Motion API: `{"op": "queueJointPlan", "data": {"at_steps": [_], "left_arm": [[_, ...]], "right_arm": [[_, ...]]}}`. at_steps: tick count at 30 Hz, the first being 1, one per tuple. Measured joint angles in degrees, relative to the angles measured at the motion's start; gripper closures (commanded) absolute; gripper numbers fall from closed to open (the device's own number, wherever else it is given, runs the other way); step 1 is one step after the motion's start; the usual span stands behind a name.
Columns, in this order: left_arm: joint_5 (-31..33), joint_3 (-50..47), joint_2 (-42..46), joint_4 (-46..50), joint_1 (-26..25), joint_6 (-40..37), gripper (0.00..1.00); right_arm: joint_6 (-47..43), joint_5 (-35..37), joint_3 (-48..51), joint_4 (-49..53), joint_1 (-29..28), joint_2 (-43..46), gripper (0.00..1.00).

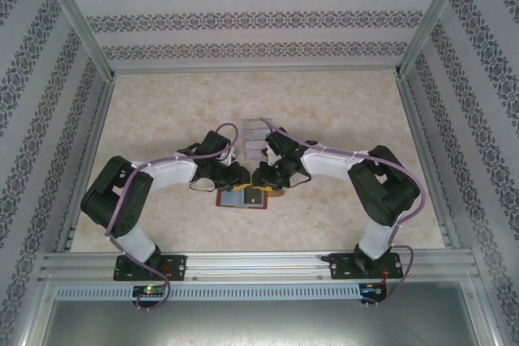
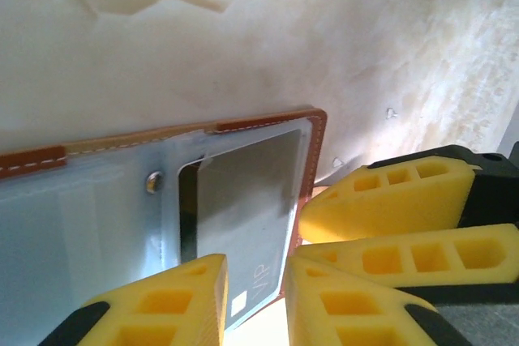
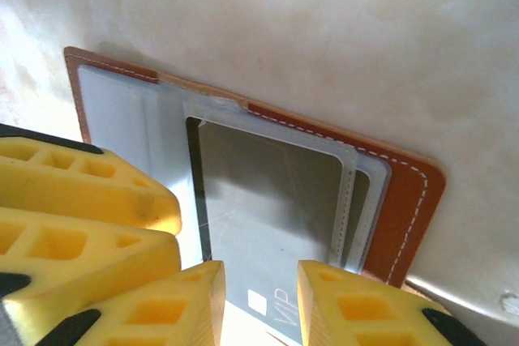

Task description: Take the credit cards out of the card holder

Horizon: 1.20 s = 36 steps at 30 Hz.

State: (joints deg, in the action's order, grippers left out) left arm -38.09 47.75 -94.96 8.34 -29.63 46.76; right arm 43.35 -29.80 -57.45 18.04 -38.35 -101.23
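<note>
The card holder (image 1: 242, 198) lies open and flat on the table (image 1: 162, 111), near the middle and a bit toward your arms. One dark shiny card (image 2: 243, 192) with "VIP" on it sits in a see-through pocket on its right half. So I think the job is not done: at least this card has to come out. I cannot tell if more cards hide under it.

Your left gripper (image 2: 255, 301) and your right gripper (image 3: 261, 305) both hang right over that card. Each one has its fingers a little apart, and neither is holding anything. You can see the card through each gap.

The two grippers are squeezed in just beside each other, so be careful they don't bump. A clear box (image 1: 255, 137) sits just behind them. To the left and right there is lots of bare table, and the walls are far off.
</note>
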Motion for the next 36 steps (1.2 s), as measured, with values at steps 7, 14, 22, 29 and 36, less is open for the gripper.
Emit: {"op": "queueJointPlan", "data": {"at_steps": [7,14,22,29,36], "left_arm": [[-0.09,-0.28,0.2,-0.09,-0.09,0.44,0.84],[-0.37,-0.35,0.2,-0.09,-1.57,0.72,0.85],[-0.55,-1.62,0.2,-0.04,-1.84,0.9,0.85],[-0.52,-2.56,0.2,0.13,-1.84,0.92,0.86],[-0.52,-3.37,0.2,0.2,-1.88,0.94,0.86]], "right_arm": [[0.24,0.52,1.03,-0.55,0.0,1.14,0.77],[0.35,0.87,1.9,-0.7,0.15,1.11,0.77],[0.37,0.85,1.97,-1.16,0.37,0.17,0.76],[0.37,0.83,1.97,-1.49,0.37,-0.33,0.75],[0.37,0.85,1.97,-1.66,0.37,-0.33,0.75]]}}
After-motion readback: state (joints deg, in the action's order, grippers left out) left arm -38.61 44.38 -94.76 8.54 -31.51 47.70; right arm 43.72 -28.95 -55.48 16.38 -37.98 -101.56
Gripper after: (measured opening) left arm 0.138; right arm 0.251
